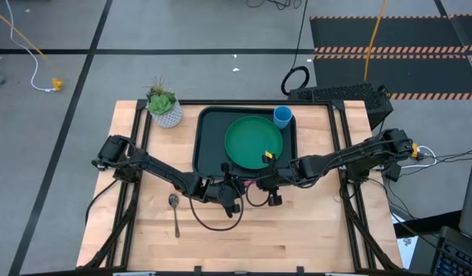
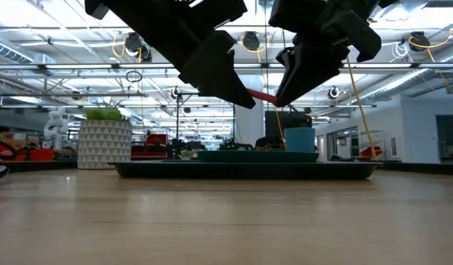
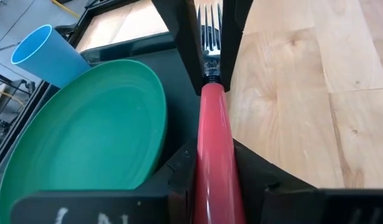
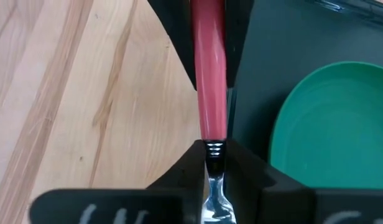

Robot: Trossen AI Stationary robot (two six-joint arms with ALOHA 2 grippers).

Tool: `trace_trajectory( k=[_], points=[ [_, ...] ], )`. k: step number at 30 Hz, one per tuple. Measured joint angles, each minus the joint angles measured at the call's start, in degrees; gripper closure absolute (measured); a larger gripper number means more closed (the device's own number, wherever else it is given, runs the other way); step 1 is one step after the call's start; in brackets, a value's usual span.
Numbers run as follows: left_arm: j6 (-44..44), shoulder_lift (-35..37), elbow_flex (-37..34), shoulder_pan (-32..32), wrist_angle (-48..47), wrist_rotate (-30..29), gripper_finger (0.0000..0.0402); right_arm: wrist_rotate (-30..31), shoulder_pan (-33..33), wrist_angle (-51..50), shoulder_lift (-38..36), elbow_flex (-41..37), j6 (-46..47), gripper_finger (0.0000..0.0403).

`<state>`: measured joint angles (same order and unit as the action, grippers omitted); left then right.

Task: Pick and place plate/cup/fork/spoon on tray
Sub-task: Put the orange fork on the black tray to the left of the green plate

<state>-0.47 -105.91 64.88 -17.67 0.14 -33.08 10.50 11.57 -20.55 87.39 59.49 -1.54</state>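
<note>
The fork (image 3: 211,118), with a red handle and silver tines, hangs in the air between my two grippers, just off the tray's near edge. My left gripper (image 1: 236,193) and my right gripper (image 1: 262,184) are both shut on it, facing each other. The dark tray (image 1: 208,123) holds the green plate (image 1: 250,139) and the light-blue cup (image 1: 283,116), which stands at its far right corner. The silver spoon (image 1: 175,213) lies on the table to the left of my left gripper. My left gripper pinches the fork's red handle (image 3: 214,163) between its two fingers and lies along the fork. It comes slanting down from the table's left. The fork is lifted clear of the table (image 2: 262,96). My right gripper pinches the fork's metal neck (image 4: 214,154), just past the end of the red handle, between its two fingers. It comes from the table's right, along the fork and opposite my left gripper. The tines lie back between its fingers (image 3: 207,28).
A white patterned pot with a green plant (image 1: 164,109) stands at the table's far left, beside the tray. Bare wooden table (image 1: 244,238) lies in front of the tray and both grippers. A keyboard (image 1: 335,93) lies beyond the far right edge.
</note>
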Motion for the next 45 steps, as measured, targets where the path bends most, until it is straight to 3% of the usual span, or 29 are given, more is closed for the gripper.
trace_trajectory(
  k=[7,17,26,39,45],
  points=[
    [-1.6,0.1,0.0,0.0,-0.4,0.0,0.0339,0.2,0.0,1.2,-0.9,0.0,0.0,0.0294],
    [-5.5,1.3,0.0,0.1,-5.6,0.2,0.0338,0.4,0.1,0.4,-10.2,-0.1,1.6,0.0228],
    [-14.4,7.8,0.1,1.0,-17.7,-3.7,0.0331,7.8,2.2,3.1,-20.1,-7.8,3.4,0.0228],
    [-35.1,16.5,0.1,2.3,-38.1,-12.8,0.0332,7.7,3.8,14.5,-25.9,-23.1,-1.2,0.0229],
    [-44.2,18.1,0.1,3.2,-47.5,-14.0,0.0339,7.5,3.8,23.0,-26.3,-29.0,-2.7,0.0229]
  ],
)
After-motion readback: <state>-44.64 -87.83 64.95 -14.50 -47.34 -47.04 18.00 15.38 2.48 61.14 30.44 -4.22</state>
